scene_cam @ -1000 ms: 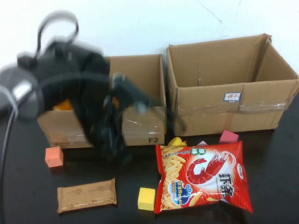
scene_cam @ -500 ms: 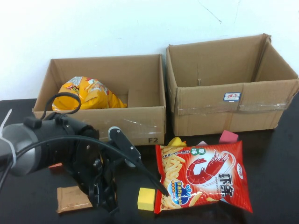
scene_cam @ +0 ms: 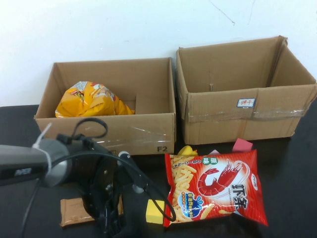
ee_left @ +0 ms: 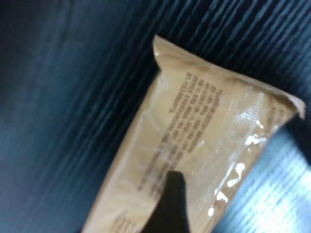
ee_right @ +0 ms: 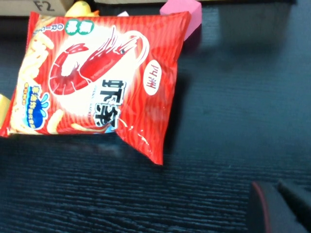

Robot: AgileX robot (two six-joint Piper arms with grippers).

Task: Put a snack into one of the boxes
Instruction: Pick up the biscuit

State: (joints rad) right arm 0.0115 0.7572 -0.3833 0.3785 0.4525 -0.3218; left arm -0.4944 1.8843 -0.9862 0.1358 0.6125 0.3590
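Observation:
A brown wrapped snack bar (scene_cam: 73, 210) (ee_left: 194, 141) lies on the black table at the front left. My left gripper (scene_cam: 112, 222) hangs right over it, pointing down and open; one dark fingertip (ee_left: 171, 201) shows above the wrapper, with nothing gripped. A red shrimp-chip bag (scene_cam: 215, 186) (ee_right: 97, 82) lies flat to the right. A yellow snack bag (scene_cam: 91, 99) sits inside the left cardboard box (scene_cam: 148, 135). The right cardboard box (scene_cam: 237, 119) shows nothing inside. My right gripper (ee_right: 279, 204) is shut and hovers over bare table beside the red bag, out of the high view.
A yellow cube (scene_cam: 155, 211) sits between the bar and the red bag. A pink block (scene_cam: 242, 145) (ee_right: 182, 9) and a small yellow object (scene_cam: 185, 149) lie in front of the boxes. Both boxes stand against the white wall.
My left arm swung down from the left box to the table front and now sits over the brown bar. Its jaws opened on the way. The right arm stayed still.

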